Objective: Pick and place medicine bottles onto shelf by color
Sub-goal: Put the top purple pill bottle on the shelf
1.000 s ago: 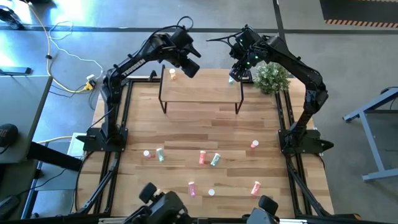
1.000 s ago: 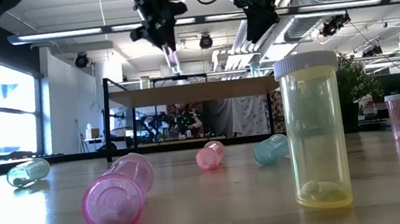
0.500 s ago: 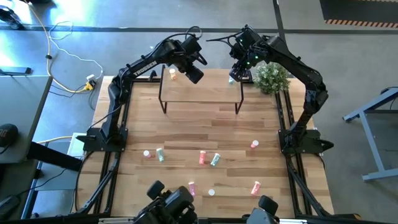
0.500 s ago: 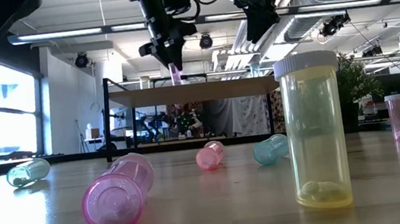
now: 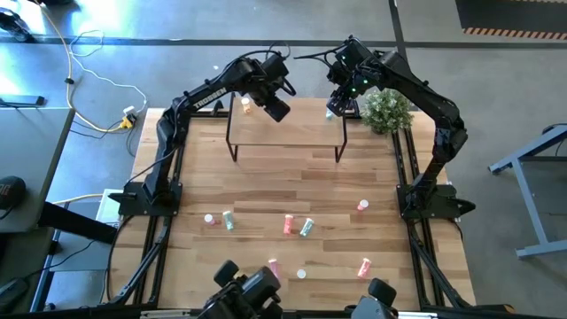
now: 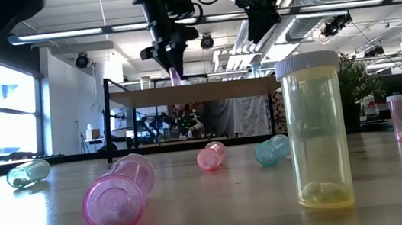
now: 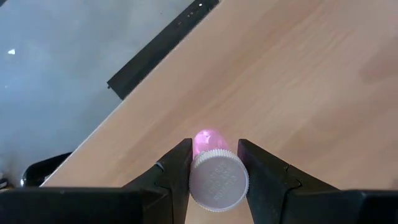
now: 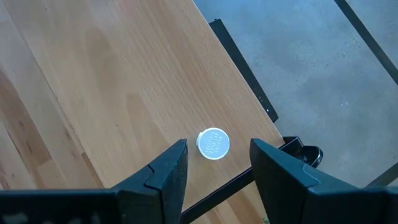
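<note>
My left gripper [image 7: 213,144] is shut on a pink medicine bottle [image 6: 175,76] with a white cap. It holds the bottle over the left half of the shelf [image 5: 283,133], close above the board. An orange bottle [image 5: 246,106] stands on the shelf near its far left corner. My right gripper [image 8: 217,144] hangs open over the shelf's far right corner. Its fingers stand on either side of a white-capped bottle [image 8: 213,144] that stands upright on the board, well above it and apart from it. My left gripper pinches the pink bottle at its capped top end [image 7: 198,177] between its two fingers [image 7: 177,168]. The fingers come from above, slanting steeply down. The bottle points down below them, cap toward the wrist. I cannot tell whether its lower end [image 7: 207,140] touches the shelf.
A small green plant [image 5: 387,109] stands right of the shelf. Several loose bottles lie or stand on the table's near half, among them a yellow one upright [image 6: 315,133] and a pink one on its side [image 6: 119,195]. The strip between shelf and bottles is bare wood.
My left gripper has come down toward the shelf and a little toward the table's right and near side, carrying the pink bottle. The bottle now hangs close over the board. The right arm has kept still.
</note>
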Robot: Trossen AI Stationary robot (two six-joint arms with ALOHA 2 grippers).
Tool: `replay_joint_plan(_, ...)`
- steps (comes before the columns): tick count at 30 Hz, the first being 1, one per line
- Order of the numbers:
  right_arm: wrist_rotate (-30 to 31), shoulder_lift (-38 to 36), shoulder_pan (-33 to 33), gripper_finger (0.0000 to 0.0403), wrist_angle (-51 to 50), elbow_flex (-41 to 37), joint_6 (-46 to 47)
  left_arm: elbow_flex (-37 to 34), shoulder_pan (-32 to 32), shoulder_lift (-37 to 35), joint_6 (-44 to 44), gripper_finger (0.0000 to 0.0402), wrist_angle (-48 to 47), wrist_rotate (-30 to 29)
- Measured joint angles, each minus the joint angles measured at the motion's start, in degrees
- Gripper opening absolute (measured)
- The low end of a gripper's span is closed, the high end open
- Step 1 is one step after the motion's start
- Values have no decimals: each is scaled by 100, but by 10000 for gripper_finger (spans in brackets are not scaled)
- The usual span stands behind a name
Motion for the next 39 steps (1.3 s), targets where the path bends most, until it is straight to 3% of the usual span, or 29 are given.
replay_joint_plan(39, -2, 0, 0, 165, -7, 0, 2, -2, 71, 153, -21, 115, 241, -41)
